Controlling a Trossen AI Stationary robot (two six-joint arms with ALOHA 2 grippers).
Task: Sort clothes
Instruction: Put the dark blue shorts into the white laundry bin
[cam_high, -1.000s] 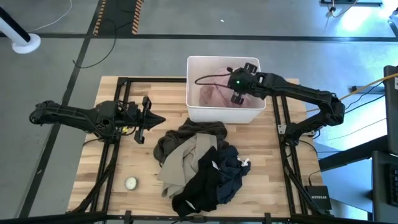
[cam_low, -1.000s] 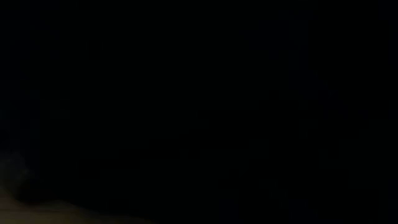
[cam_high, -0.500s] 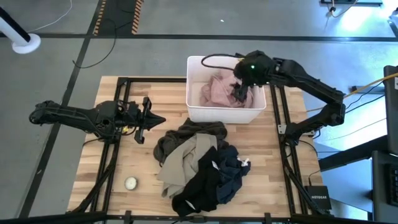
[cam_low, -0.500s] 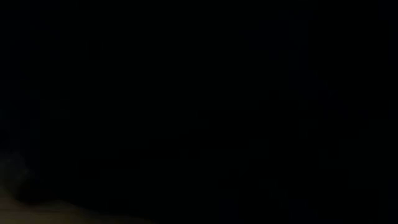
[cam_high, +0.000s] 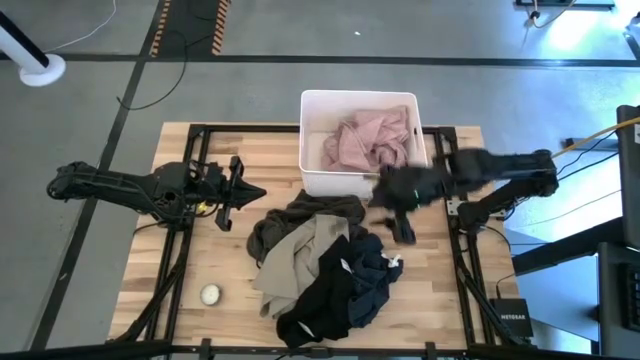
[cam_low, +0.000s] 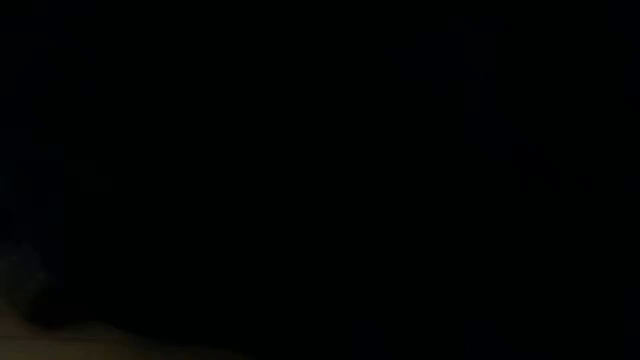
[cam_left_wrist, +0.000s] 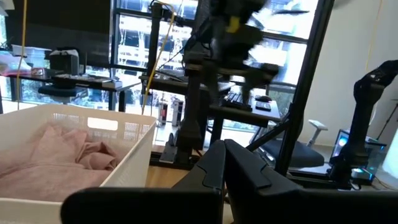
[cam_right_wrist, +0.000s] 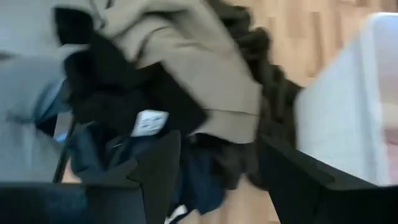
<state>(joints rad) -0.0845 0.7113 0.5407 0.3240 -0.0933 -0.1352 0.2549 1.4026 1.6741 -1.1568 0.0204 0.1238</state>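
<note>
Right gripper (cam_high: 401, 222) — fingers spread apart, nothing between them — hangs over the bare wood just in front of the white bin (cam_high: 312, 178), blurred in the high view. In its own wrist view the two dark fingers (cam_right_wrist: 158, 168) frame the clothes pile, which lies well below the fingertips.

Nearest the gripper: dark navy garment (cam_high: 375, 278) with a small white label (cam_right_wrist: 149, 122), and the black garment (cam_high: 320, 305) partly over it. Next out, the khaki-beige garment (cam_high: 300, 255) draped across the top of the pile. Dark olive-brown garment (cam_high: 290, 215) lies at the pile's bin-side edge, close to the bin wall.

Behind the gripper: pale pink garment (cam_high: 365, 143) lies bunched inside the bin, clear of the fingers.

Far side of the pile: small white ball (cam_high: 210, 294) on the table (cam_high: 180, 250), well apart. Left gripper (cam_high: 228, 193) rests high over the table beyond that; its fingers are together, holding nothing.

Low view is black — nothing readable.
</note>
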